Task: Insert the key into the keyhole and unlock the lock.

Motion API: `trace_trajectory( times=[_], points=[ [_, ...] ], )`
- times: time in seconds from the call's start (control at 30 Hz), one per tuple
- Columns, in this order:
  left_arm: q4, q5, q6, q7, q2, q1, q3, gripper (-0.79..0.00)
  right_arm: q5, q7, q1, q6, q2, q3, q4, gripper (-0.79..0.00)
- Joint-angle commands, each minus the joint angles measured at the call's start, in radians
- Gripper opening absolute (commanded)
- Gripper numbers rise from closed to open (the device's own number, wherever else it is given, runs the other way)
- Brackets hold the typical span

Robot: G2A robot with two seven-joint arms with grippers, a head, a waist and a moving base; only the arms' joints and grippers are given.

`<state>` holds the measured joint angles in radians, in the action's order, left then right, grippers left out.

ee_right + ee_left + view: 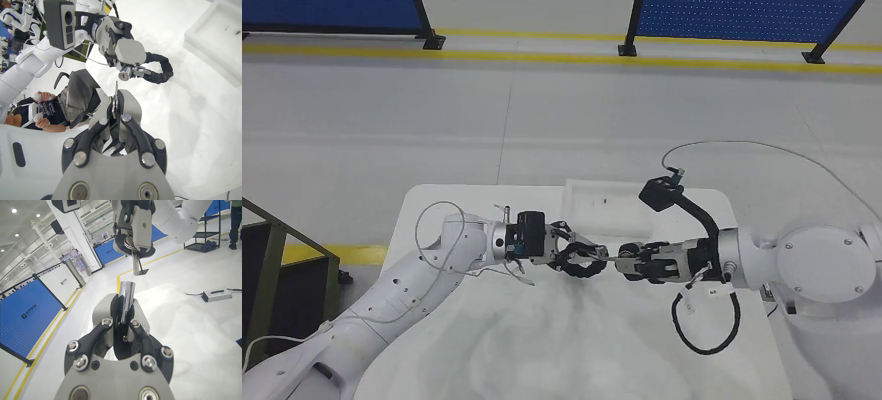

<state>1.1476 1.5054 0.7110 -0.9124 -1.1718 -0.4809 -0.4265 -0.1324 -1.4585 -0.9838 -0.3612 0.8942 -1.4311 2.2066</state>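
— Where was the lock?
— The left gripper (123, 306) had it. Both fingers were pressed in on the chrome barrel of the lock (126, 294), which stood out past the fingertips, above the white table (542, 350)
— And the rest of it?
— A black sheathed cable (163, 70) ran out from the barrel's back end, made a loop and curved back to the side of that gripper
— Who had the key?
— The right gripper (115, 101) did. Its fingers were closed flat on the head of the key (116, 87) and on the ring threaded through it, with the bare blade sticking out ahead of the tips
— Was the blade in?
— No. The two grippers faced each other nose to nose over the middle of the table. The blade's tip was near the barrel's end face, with a clear gap between them. The keyhole (123, 76) showed uncovered on that round face, which was turned toward the right gripper
— Anything else on the table?
— A shallow white foam tray (612, 210) lay at the far edge, apart from both grippers
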Motion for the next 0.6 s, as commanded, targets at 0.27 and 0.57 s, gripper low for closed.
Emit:
trace_trajectory(
  times=[0.27, 0.57],
  points=[
    [-0.031, 0.023, -0.035, 0.017, -0.023, -0.016, -0.024, -0.785, -0.046, 0.043, 0.004, -0.044, -0.036, 0.032, 0.037, -0.785],
    [-0.013, 0.084, -0.091, 0.053, -0.025, -0.037, -0.057, -0.785, -0.052, 0.075, 0.006, -0.075, -0.065, 0.056, 0.033, -0.785]
  ],
)
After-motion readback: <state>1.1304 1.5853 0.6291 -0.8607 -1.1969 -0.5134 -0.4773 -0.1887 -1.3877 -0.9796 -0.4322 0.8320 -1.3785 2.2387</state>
